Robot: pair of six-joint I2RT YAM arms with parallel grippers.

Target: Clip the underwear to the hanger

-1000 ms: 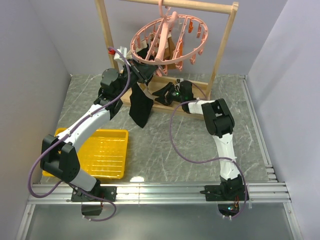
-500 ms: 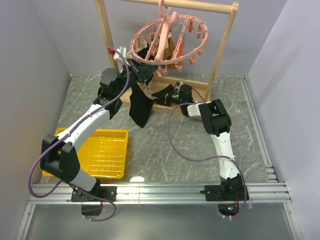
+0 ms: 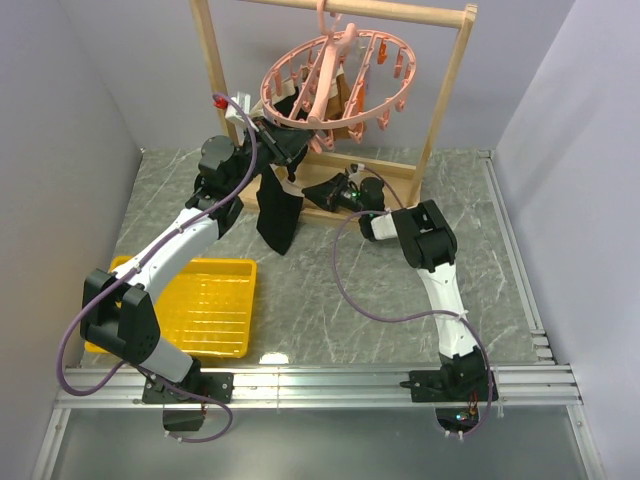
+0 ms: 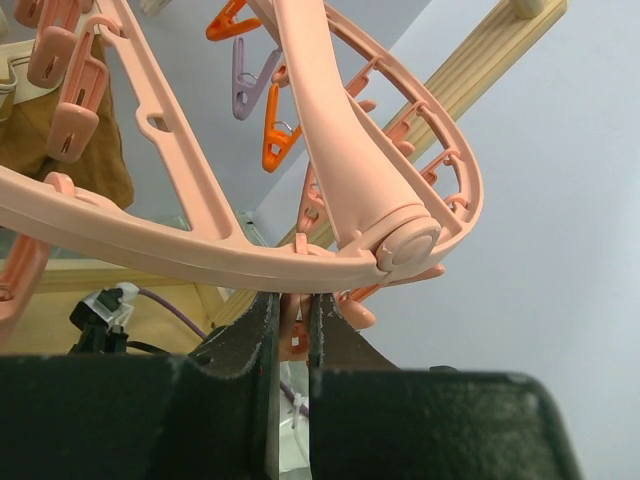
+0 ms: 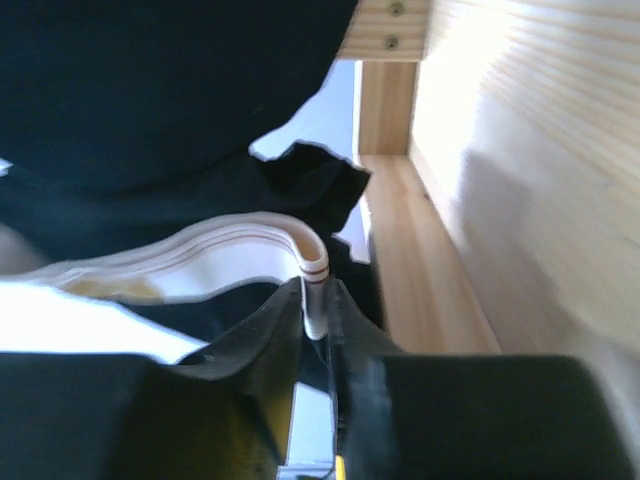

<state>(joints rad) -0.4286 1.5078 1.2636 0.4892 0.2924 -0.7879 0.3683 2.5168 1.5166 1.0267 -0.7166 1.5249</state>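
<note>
**Hanger.** The pink hanger [image 3: 322, 85] hangs by its hook from the top bar of the wooden rack [image 3: 447, 90], with its ring tilted. Pegs dangle around the ring.

**Left arm.** The left gripper [image 3: 280, 142] is raised to the near-left edge of the ring. In the left wrist view its fingers [image 4: 255, 335] stand just under the ring [image 4: 200, 255]. They are almost together and clenched on a pink peg [image 4: 292, 322] dangling from the ring. No fabric shows between them in that view.

**Underwear.** The underwear [image 3: 278, 215] hangs as a long black drape directly below the left gripper and the ring's edge, with a strip of its white waistband showing near the top. Its lower end is close to the table [image 3: 300, 300]. The pictures do not show whether a peg or the left gripper also holds it.

**Right arm.** The right gripper [image 3: 340, 193] reaches low to the foot of the rack. It is closed on the striped white band [image 5: 250, 245] of the underwear. The right wrist view shows the band pinched between the fingers, the dark cloth above it, and the rack's base rail [image 5: 480, 150] just to the right.

**Other items.** A yellow tray [image 3: 215, 305] sits on the table beside the left arm, well apart from the rack.
</note>
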